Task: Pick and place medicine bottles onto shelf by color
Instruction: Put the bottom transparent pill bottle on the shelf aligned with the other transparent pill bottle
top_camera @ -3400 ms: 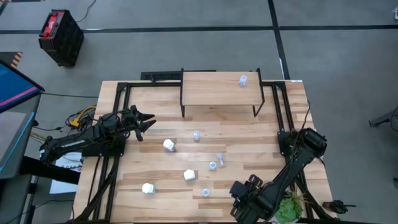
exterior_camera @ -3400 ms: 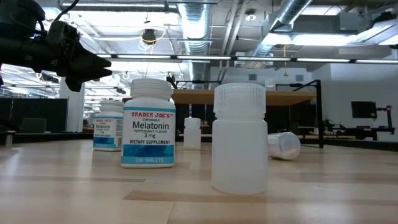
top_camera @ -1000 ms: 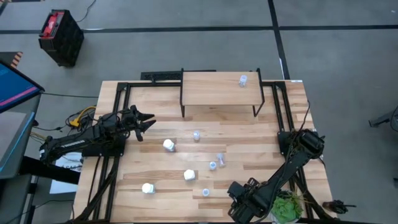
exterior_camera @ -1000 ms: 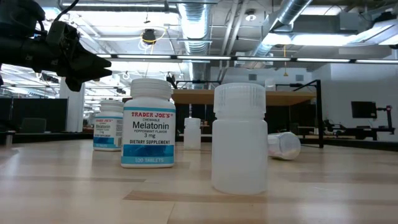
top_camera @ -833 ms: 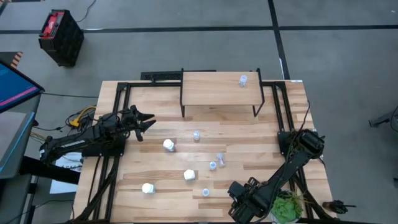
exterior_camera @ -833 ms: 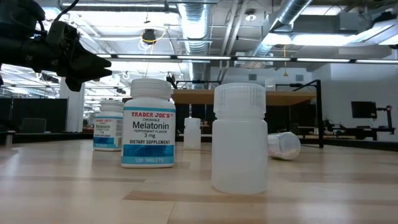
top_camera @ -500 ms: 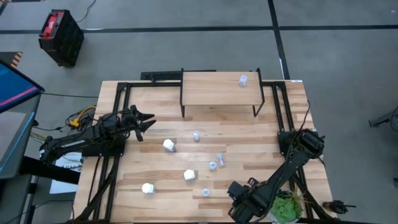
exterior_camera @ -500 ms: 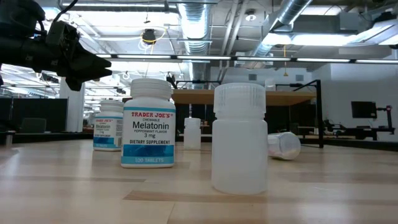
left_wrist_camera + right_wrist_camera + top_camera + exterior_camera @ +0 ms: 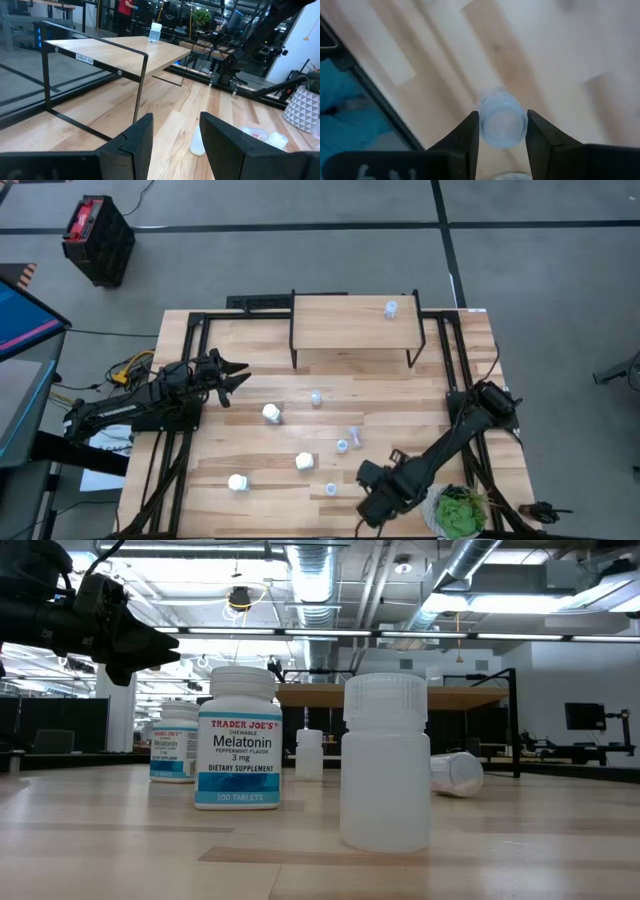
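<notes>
Reaching low over the near edge of the desk, the right hand sits just right of a small pale bluish bottle. In the right wrist view, a pale translucent bottle stands between the two dark fingers, which flank it closely; whether they press on it cannot be told.

The left hand hangs over the far left of the desk with its fingers partly open and nothing between them.

On the shelf, at the far middle of the desk, one pale bottle stands near the right end. On the desk itself three white bottles lie left of centre, one in the middle, one nearer, one at the near left. Small bluish bottles are scattered between the shelf and the right hand. A green plant sits at the near right corner.
</notes>
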Robot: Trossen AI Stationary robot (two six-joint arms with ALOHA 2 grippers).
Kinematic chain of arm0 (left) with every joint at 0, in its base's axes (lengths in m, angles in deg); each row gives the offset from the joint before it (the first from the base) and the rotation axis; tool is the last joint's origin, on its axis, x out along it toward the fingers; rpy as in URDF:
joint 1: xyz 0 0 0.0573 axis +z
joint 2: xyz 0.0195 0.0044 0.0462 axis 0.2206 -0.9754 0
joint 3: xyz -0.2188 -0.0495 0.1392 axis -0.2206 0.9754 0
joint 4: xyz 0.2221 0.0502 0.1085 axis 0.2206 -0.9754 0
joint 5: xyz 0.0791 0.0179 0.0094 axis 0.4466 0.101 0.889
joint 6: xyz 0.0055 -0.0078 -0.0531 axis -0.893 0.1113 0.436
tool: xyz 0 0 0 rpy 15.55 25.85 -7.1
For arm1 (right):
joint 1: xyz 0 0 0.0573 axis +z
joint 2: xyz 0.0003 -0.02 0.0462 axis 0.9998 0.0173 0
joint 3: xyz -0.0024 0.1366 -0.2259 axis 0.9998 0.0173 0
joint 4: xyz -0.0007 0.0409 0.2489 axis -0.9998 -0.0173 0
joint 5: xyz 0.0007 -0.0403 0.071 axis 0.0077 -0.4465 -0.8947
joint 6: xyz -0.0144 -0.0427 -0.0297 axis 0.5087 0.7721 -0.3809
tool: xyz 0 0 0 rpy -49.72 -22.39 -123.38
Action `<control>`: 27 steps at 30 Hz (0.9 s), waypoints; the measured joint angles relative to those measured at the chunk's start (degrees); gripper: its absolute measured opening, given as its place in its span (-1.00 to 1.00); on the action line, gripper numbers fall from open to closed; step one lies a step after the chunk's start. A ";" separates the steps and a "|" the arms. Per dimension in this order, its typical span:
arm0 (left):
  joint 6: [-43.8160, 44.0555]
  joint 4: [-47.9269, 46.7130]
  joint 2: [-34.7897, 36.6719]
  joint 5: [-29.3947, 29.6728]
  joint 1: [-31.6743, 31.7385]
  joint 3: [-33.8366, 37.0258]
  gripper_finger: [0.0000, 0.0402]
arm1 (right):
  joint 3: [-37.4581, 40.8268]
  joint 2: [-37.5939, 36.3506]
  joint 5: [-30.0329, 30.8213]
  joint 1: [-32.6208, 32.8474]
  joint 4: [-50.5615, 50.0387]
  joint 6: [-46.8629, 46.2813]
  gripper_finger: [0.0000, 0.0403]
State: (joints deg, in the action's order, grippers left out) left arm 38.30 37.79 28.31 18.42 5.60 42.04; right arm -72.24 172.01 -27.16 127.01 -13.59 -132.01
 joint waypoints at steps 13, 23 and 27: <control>0.92 0.03 0.02 -0.15 0.02 0.00 -0.26 | -13.28 -3.55 13.57 -18.24 -17.57 24.13 -0.39; 0.98 0.03 0.09 -0.15 0.01 0.00 -0.26 | -13.28 -10.97 13.94 -37.73 -16.99 38.79 -0.39; 0.98 0.03 0.04 -0.13 0.02 0.00 -0.26 | -13.31 -13.59 13.91 -46.52 -17.10 43.51 -0.39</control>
State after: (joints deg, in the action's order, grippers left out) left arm 39.28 37.82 28.35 18.28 5.63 42.04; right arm -85.55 158.42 -13.25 80.49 -30.69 -88.50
